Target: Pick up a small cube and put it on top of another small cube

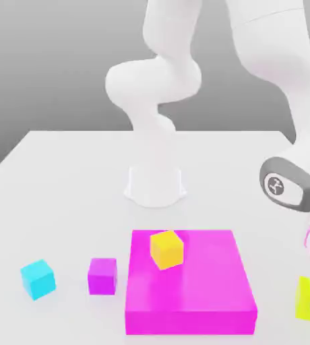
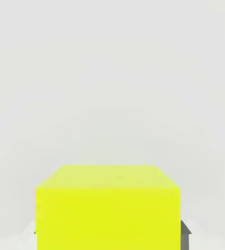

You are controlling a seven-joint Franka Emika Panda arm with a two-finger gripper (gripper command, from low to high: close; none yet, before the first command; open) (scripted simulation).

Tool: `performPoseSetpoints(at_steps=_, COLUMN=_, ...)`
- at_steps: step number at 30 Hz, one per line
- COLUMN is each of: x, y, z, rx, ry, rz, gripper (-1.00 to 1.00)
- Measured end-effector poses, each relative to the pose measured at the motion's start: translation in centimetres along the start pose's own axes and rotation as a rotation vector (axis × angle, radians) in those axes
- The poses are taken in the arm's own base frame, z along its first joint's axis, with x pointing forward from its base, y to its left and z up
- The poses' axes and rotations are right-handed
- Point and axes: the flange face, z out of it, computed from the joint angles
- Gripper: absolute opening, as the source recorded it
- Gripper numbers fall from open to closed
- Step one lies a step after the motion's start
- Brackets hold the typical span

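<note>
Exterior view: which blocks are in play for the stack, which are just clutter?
In play:
- lime-yellow cube under the arm's hand
- likely targets: orange cube, purple cube, cyan cube

Clutter:
- large magenta slab, too big to count as a small cube

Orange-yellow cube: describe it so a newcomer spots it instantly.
Find the big flat magenta slab in front of the arm's white base. The orange-yellow cube sits on the slab's top, near its far corner on the exterior view's left. It is the one cube on the slab; the cyan cube and purple cube rest on the table.

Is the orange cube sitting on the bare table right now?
No. In the exterior view the orange cube rests on top of the large magenta block, not on the white table.
</note>
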Motion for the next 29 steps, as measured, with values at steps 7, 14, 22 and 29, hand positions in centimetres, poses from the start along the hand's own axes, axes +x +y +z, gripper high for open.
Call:
performPoseSetpoints(at_steps=7, x=-1.2, y=6.4, z=-7.1, rx=-0.026, ry=0.004, rz=0.054, gripper=-1.0)
performPoseSetpoints(at_steps=14, x=-10.4, y=24.3, z=-10.2, rx=-0.054, ry=-0.004, rz=0.273, gripper=-1.0)
performPoseSetpoints(at_steps=22, x=-23.3, y=33.0, z=-8.8, rx=0.006, ry=0.003, rz=0.41, gripper=-1.0)
performPoseSetpoints(at_steps=29, x=-23.6, y=32.9, z=-5.2, rx=0.004, ry=0.001, rz=0.412, gripper=1.0)
